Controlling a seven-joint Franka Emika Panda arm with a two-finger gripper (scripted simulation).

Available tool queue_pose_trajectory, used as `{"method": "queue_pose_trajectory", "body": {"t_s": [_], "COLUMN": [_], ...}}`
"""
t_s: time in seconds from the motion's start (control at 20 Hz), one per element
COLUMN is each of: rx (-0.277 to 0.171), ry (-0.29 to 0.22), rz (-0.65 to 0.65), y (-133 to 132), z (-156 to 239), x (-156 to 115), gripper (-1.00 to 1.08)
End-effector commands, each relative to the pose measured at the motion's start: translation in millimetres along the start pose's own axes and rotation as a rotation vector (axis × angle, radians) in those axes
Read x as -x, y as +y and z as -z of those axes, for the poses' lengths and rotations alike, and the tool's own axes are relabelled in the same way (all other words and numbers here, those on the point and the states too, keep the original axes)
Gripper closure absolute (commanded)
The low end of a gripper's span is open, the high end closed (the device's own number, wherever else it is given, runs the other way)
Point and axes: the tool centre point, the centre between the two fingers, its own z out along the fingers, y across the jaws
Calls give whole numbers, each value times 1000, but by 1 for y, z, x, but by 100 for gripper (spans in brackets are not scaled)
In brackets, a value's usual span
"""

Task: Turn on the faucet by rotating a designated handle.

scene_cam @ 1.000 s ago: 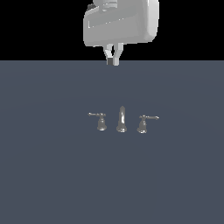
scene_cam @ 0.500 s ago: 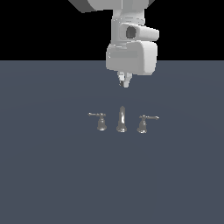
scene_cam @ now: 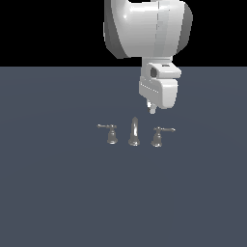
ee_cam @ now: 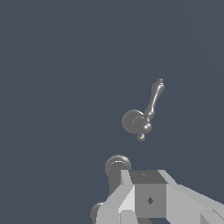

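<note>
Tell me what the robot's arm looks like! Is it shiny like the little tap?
The arm is big, white and rounded, smooth but not mirror-shiny like the chrome faucet. Below it sits a boxy white block with a small dark round hole. The gripper is a tiny pale tip. In the wrist view it looks blocky and grey-white, with a small dark diamond mark. No cables show.

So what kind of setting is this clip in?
A bare simulated test scene, not a real kitchen or bathroom: a tiny chrome faucet with its two handles stands on a flat, featureless grey floor against black, with the gripper above.
</note>
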Motion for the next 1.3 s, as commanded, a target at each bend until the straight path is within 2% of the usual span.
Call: {"method": "queue_pose_trajectory", "body": {"t_s": [0.0,0.3,0.6,1.25], "rx": [-1,-4,-5,-6], "ry": [4,7,7,6], "rz": [-76,-217,-305,-317], "y": [-5,-9,-9,-9], "z": [-17,-49,-67,-69], "x": [-18,-52,-74,-77], "gripper": [108,108,108,108]}}
